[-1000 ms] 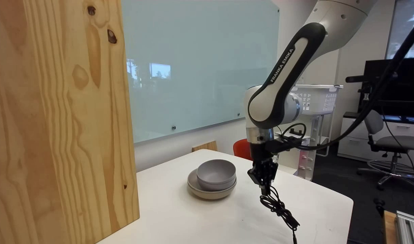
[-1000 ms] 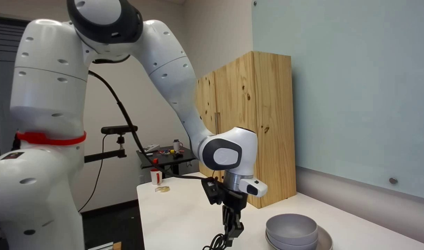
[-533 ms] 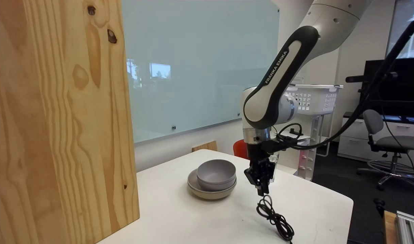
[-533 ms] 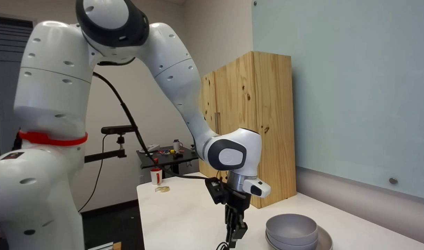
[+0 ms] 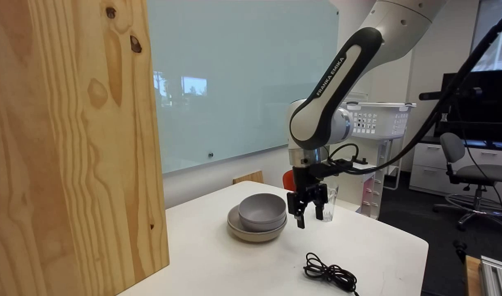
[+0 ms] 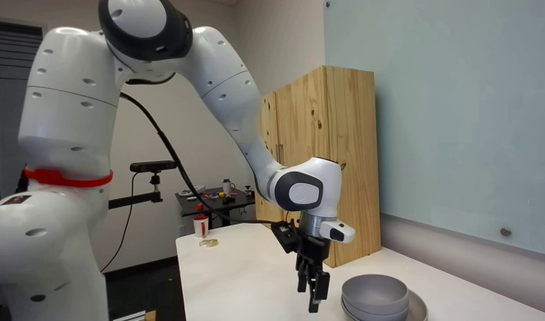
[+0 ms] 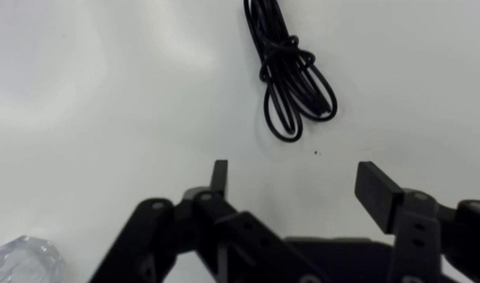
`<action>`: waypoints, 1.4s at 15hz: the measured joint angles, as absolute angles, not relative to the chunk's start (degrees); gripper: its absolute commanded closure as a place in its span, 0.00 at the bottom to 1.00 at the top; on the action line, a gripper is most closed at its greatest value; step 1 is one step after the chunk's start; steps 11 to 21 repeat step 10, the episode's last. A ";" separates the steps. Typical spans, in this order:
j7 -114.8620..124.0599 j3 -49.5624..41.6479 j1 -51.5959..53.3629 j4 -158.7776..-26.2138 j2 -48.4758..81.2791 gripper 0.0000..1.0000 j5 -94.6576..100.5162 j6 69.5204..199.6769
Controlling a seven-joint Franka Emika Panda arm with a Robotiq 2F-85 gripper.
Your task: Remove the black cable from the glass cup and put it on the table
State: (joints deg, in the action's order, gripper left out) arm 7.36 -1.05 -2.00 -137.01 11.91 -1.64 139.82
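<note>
The black cable (image 5: 333, 276) lies in a tied bundle on the white table (image 5: 218, 263), towards the near side in an exterior view. Seen from the wrist, the cable (image 7: 281, 59) rests at the top middle, beyond the fingertips and apart from them. My gripper (image 5: 310, 220) is open above the table, its jaws [wide] apart with only bare tabletop between them in the wrist view, where the gripper (image 7: 293, 167) fills the bottom. The glass cup (image 5: 330, 211) stands upright just behind the gripper, partly covered by it. In the wrist view the cup (image 7: 24, 261) shows at the lower left corner.
Stacked grey bowls (image 5: 262, 211) sit in a wider beige bowl (image 5: 255, 236) close beside the gripper. A tall wooden cabinet (image 6: 350, 169) rises from the table. A red and white mug (image 6: 200, 226) and a roll of tape (image 6: 208, 243) are at the table's far end.
The fingers have parted and the cable, which hung from them, now lies on the table. The gripper has risen slightly and shifted towards the bowls, uncovering part of the glass cup.
</note>
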 measured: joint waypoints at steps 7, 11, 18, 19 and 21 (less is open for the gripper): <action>21.87 -4.76 0.37 -135.47 4.57 0.00 17.04 149.56; 23.21 -4.79 0.24 -135.96 0.98 0.00 17.32 148.18; 23.21 -4.79 0.24 -135.96 0.98 0.00 17.32 148.18; 23.21 -4.79 0.24 -135.96 0.98 0.00 17.32 148.18; 23.21 -4.79 0.24 -135.96 0.98 0.00 17.32 148.18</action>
